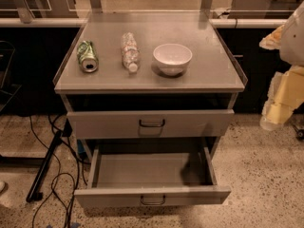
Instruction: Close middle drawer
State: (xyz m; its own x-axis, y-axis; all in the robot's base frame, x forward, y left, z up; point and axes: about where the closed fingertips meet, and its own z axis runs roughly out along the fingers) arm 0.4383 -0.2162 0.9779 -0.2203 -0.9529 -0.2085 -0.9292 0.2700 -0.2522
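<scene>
The middle drawer (152, 196) is a wide shallow grey metal drawer. It is pulled far out toward me and its tray (147, 170) is empty. A small dark loop handle (153, 200) sits at the centre of its front. The upper drawer (109, 123) above it has its own loop handle (152, 123) and stands nearly flush under the countertop. The lowest drawer is hidden below the open one. My gripper (273, 115) hangs at the right edge of the view, pale yellow and white, to the right of the cabinet above countertop height, well apart from both drawers.
On the countertop (209, 75) lie a green can (87, 56) on its side and a plastic bottle (129, 51), with a white bowl (172, 58) upright beside them. Black cables (50, 175) and a dark bar (42, 170) cross the speckled floor at the left.
</scene>
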